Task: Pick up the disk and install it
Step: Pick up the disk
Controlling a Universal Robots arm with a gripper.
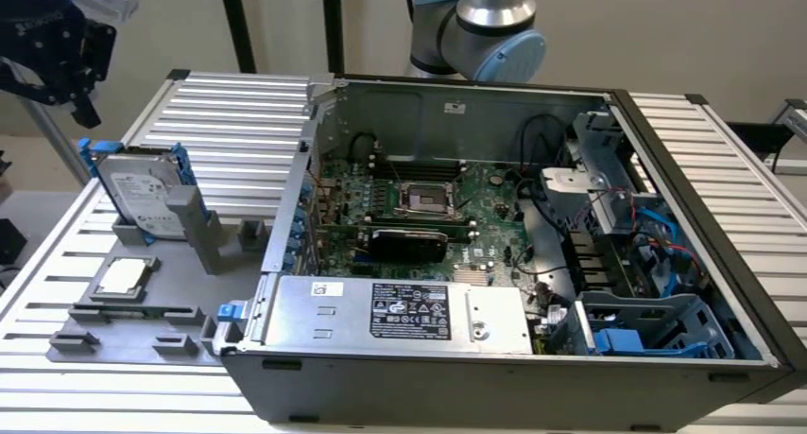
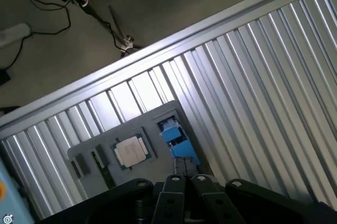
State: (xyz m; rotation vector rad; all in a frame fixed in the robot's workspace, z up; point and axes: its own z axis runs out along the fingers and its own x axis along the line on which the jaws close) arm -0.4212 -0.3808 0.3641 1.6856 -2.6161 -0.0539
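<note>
**Disk at five o'clock, below closed fingers**

In the exterior view the gripper [image 1: 76, 94] is seen high up, at about ten o'clock of the picture. The disk [image 1: 139, 193] is stood on edge in a grey fixture [image 1: 189, 240] beside the open computer case [image 1: 505, 377]. From the fingertips, the disk is placed at roughly five o'clock, lower down and apart from them. Its long axis is judged to run upward, slightly tilted. In the wrist view the fingers [image 2: 179, 168] are pressed together, and nothing is pinched between them.
</note>
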